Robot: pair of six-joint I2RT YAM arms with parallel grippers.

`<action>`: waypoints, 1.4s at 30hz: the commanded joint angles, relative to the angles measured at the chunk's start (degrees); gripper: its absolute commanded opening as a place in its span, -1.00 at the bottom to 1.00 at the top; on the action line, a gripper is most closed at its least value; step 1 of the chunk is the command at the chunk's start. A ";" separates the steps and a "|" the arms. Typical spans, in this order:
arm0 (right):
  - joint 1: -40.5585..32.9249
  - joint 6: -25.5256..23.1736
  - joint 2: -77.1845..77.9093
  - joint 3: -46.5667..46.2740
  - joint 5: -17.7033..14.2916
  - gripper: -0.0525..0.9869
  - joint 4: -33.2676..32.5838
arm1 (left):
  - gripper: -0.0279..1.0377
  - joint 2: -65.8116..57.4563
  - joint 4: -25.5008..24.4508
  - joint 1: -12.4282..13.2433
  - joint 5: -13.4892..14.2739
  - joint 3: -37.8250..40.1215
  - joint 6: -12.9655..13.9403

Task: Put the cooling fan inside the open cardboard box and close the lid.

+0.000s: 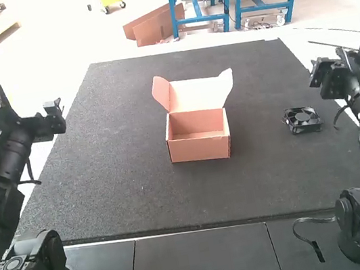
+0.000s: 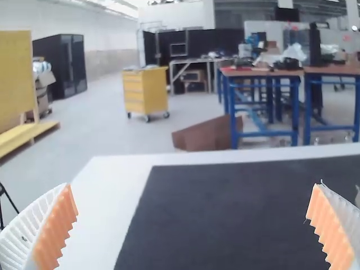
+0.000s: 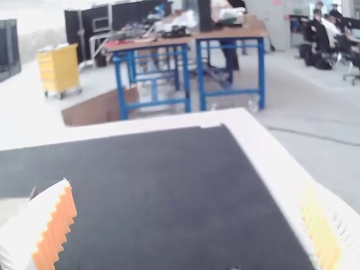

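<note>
I've got L gripper [image 1: 55, 115] spread wide over the left edge of the mat [image 1: 104, 174], and R gripper [image 1: 320, 78] wide too at the right edge. Cooling fan [image 1: 301, 119] lies flat near R gripper, just inboard. Cardboard box [image 1: 198, 134] sits btwn both grippers, lid [image 1: 194, 93] up, apart from the fan.

Right gripper [image 3: 185, 191]: 2 white ribbed fingers [image 3: 22, 233], orange pads [image 3: 55, 228] facing inward, spread wide apart. Black mat [image 3: 140, 163] lies under them and spans the gap between. White table [image 3: 270, 163] margin borders the mat, passing beneath 1 finger.
</note>
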State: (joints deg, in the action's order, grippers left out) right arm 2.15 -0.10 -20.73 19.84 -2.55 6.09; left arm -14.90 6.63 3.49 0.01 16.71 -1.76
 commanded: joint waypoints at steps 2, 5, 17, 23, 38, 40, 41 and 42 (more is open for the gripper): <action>0.84 -4.65 -9.24 10.49 -1.76 0.86 -5.74 | 0.87 -7.34 -2.77 0.03 1.04 9.22 0.27; 0.75 -7.02 -14.42 16.99 -1.94 0.86 -12.68 | 0.87 -12.53 -7.07 0.03 1.22 15.02 0.27; 0.84 -5.09 -27.17 32.28 0.17 0.84 -29.47 | 0.88 -27.29 -32.56 -0.15 0.52 32.51 0.18; 1.63 0.19 -35.26 37.03 0.09 0.84 -36.41 | 0.88 -29.84 -35.02 -0.15 4.21 32.51 0.18; 10.24 16.27 -58.02 45.99 -0.71 0.84 -44.93 | 0.88 -32.92 -40.47 -3.13 4.03 35.32 0.27; 10.24 17.15 -60.48 46.96 -0.62 0.84 -45.99 | 0.88 -33.44 -40.56 -4.10 4.12 35.06 0.18; 10.24 17.59 -61.71 47.40 -0.35 0.84 -46.34 | 0.88 -33.80 -40.65 -4.54 4.12 35.06 0.18; 10.24 18.03 -62.94 47.75 0.26 0.84 -46.78 | 0.88 -34.24 -41.00 -4.98 4.12 35.06 0.18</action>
State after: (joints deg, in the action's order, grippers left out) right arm 11.88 14.72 -81.56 65.39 -2.98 -40.18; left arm -48.36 -34.22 -0.36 3.49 50.46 -1.78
